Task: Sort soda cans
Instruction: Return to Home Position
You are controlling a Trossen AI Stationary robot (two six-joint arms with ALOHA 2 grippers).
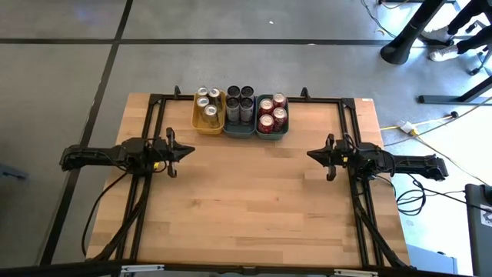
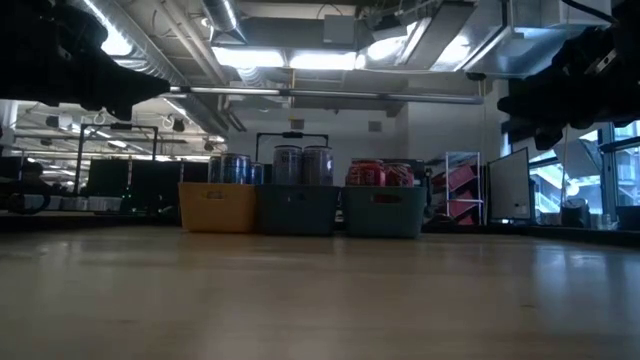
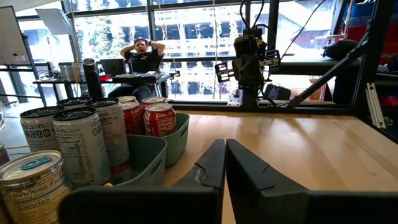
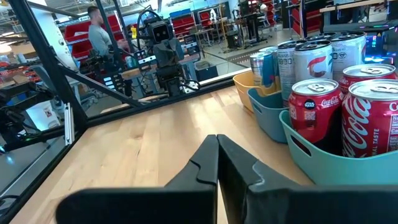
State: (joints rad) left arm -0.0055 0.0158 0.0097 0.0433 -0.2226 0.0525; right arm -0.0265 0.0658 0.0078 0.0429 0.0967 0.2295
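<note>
Table [image 1: 254, 200]: three trays in a touching row at the far edge, ahead of both pincers and between them. Soda cans all sit inside by colour: gold cans [image 1: 207, 102] in the yellow tray [image 1: 197, 121], dark cans [image 1: 239, 100] in the dark tray [image 1: 239, 131], red cans [image 1: 271, 113] in the teal tray [image 1: 272, 136]. No can outside a tray. Left pincer [image 1: 191, 151] and right pincer [image 1: 310, 155] face each other well apart, fingers closed, holding nothing. Sorting looks done; only parking the arms seems left.

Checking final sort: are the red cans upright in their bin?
Upright. Four red cans stand in the teal bin, silver tops up in the high view.
</note>
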